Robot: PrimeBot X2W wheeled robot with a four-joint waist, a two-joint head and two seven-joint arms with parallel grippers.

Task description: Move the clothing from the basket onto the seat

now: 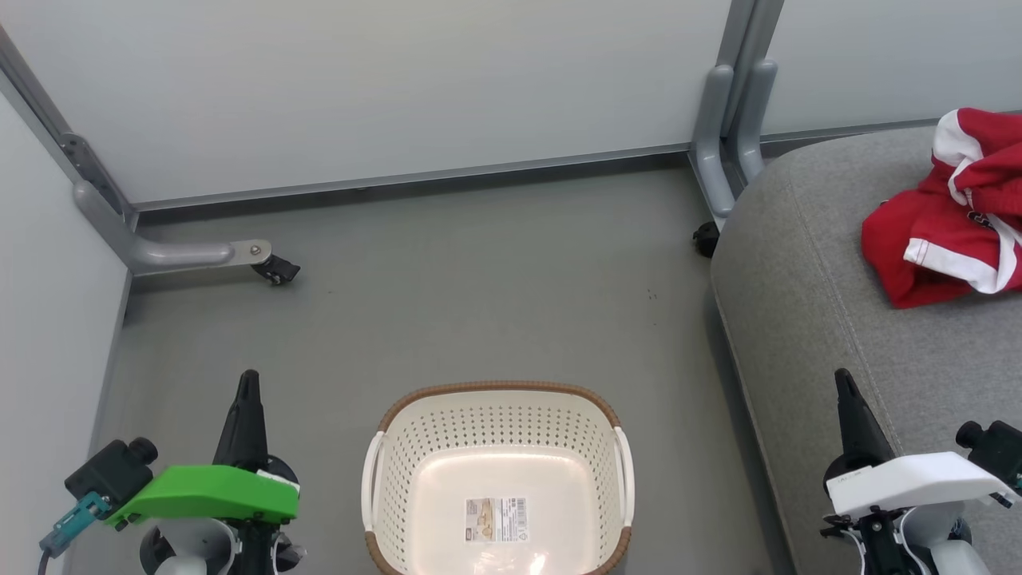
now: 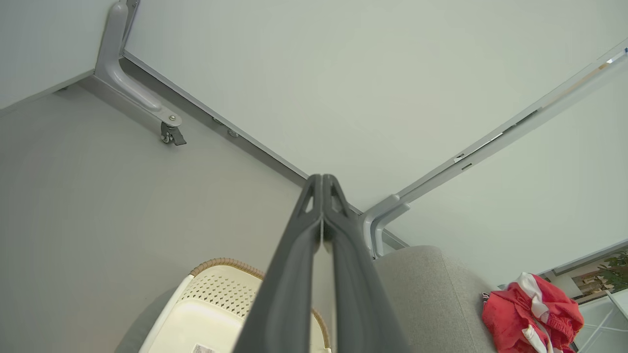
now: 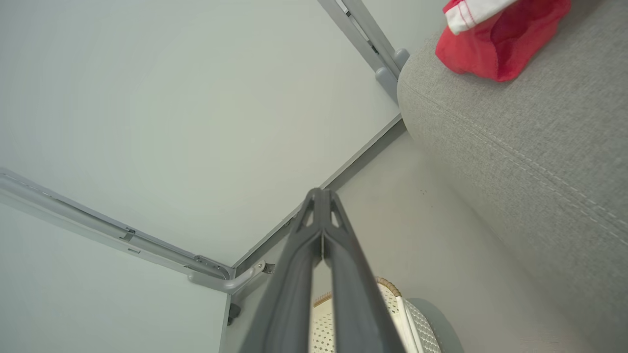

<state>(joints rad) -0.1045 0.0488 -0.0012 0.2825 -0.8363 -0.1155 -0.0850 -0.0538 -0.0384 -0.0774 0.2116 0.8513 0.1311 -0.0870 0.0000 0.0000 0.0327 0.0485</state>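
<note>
Task judged complete: basket (image 1: 495, 387) at 6 o'clock is empty, clothing (image 1: 942, 231) lies on seat (image 1: 814, 335) at 2 o'clock, left gripper (image 1: 249, 377) and right gripper (image 1: 841, 377) are clenched on nothing.

Mismatched wrists on this bot, lol

The left gripper (image 1: 248, 387) wore a bright green plastic cover (image 1: 211, 493) and the right gripper (image 1: 843, 383) a white cover (image 1: 910, 479). Both had long black fingers (image 2: 289, 284) tapering to points, with small triangular cut-outs near the tips. A stubby black camera (image 1: 112, 469) with a teal plug (image 1: 76, 519) and dark cable sat by the green one, and a second black camera (image 1: 994, 447) sat by the white.
</note>
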